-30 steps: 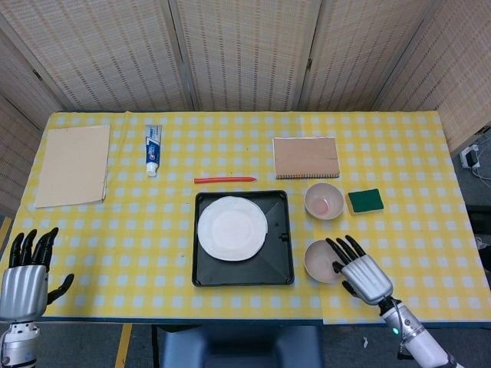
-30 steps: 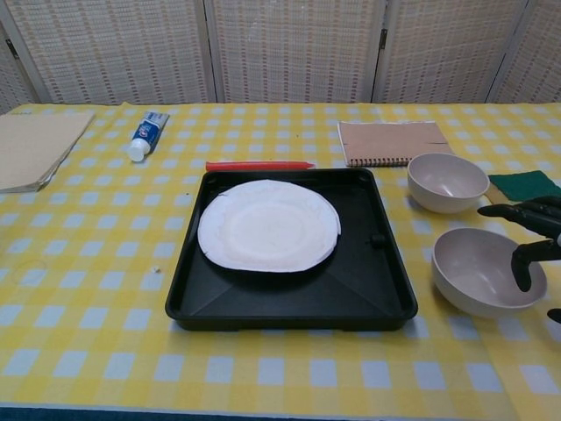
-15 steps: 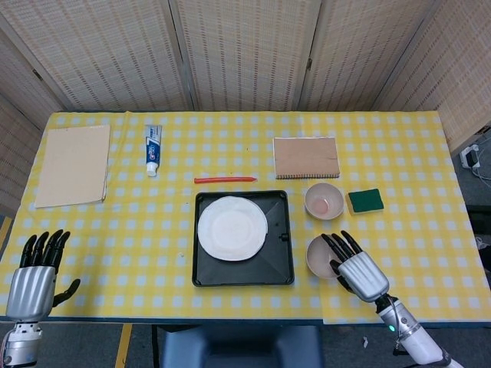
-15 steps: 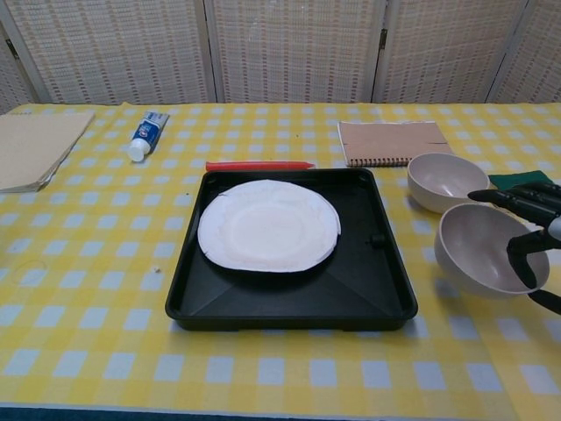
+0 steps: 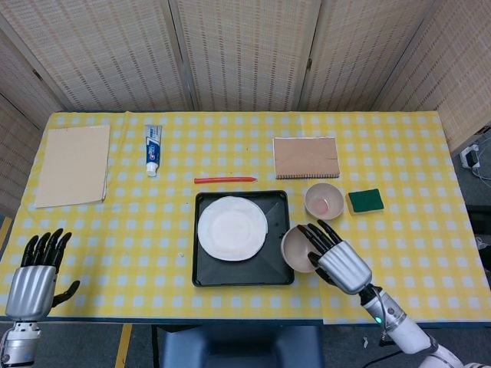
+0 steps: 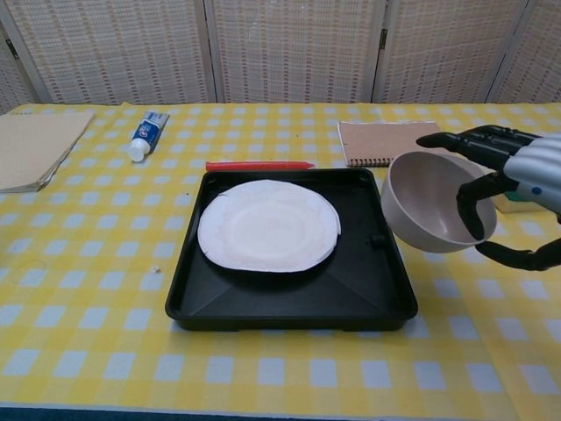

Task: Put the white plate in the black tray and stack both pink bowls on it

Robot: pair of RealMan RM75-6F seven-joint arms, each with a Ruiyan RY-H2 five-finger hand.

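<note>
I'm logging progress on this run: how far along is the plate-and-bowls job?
Done: the white plate lies in the black tray. In hand: the right hand holds one pink bowl lifted beside the tray's right edge. Left: setting it on the plate, then stacking the second pink bowl, which sits on the table.

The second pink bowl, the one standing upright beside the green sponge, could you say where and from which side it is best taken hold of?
Take the round pink bowl by its rim on the near right, fingers inside and thumb outside. It stands upright and open. The brown spiral notebook crowds its far side and the black plastic tray its left; the green sponge lies close on its right. The right hand holds the other pink bowl this way.
</note>
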